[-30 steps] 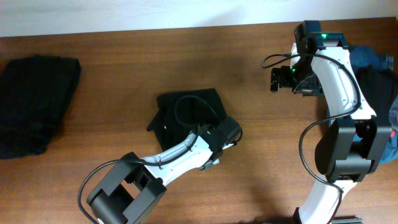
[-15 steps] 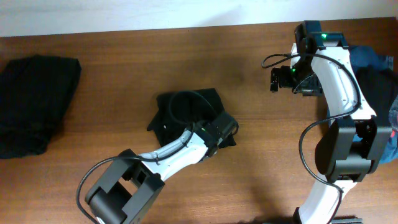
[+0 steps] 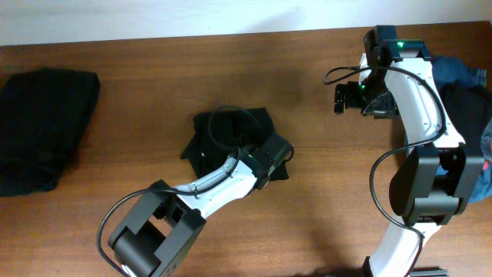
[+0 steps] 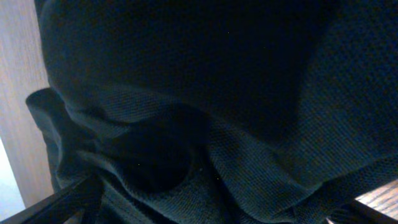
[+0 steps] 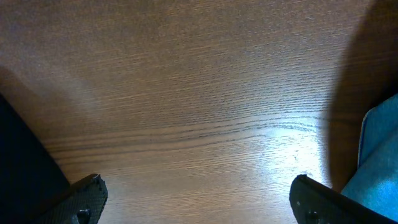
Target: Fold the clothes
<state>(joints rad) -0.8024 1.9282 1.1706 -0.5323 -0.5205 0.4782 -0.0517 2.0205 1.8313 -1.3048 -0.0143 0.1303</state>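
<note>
Left wrist: black garment (image 4: pixel 205 87) beneath left tool (image 4: pixel 214 210)

2 white-shelled arms (image 3: pixel 219 185) (image 3: pixel 419 100), black joints, cables (image 3: pixel 332 75) (green LEDs (image 3: pixel 400 45))

A small, crumpled black garment (image 3: pixel 201 140) lies in the middle, a larger folded black pile (image 3: pixel 42 127) sits far left, and blue denim (image 3: pixel 460 73) overlaps more black fabric (image 3: pixel 473 108) far right.

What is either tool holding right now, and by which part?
Nothing. The left tool stands open over the black garment, not closed on it; the right tool is open above bare table.
</note>
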